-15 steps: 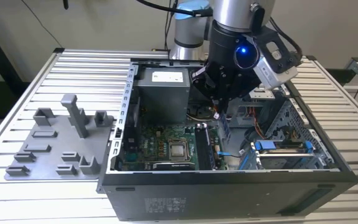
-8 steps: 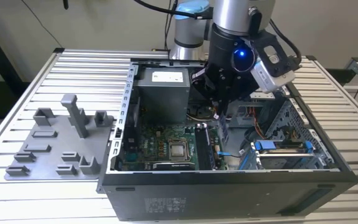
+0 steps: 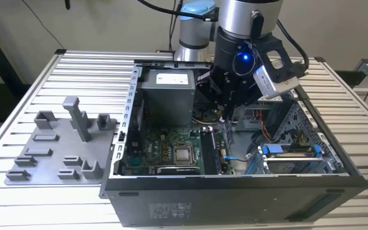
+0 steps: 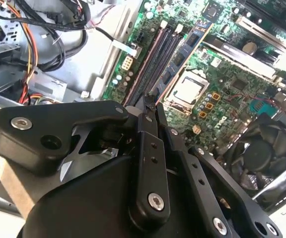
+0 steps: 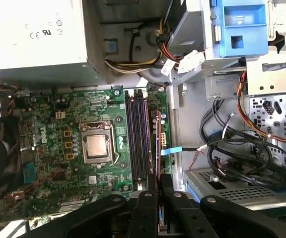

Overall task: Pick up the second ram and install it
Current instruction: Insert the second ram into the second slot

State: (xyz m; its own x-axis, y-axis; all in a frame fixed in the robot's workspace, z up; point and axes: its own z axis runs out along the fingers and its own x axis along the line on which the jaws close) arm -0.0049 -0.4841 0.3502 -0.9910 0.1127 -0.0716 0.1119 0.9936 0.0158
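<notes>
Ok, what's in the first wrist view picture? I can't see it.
The gripper hangs over a green motherboard inside an open computer, pinching the second ram edge-on by the long memory slots. Cables tangle nearby.

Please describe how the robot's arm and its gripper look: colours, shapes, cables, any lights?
The arm is made of silver-grey round tubes with a light blue cap at a joint. Its black wrist carries a small blue light and a silver box camera, with black cables. The gripper is black, built of linked bars with silver screws.
</notes>
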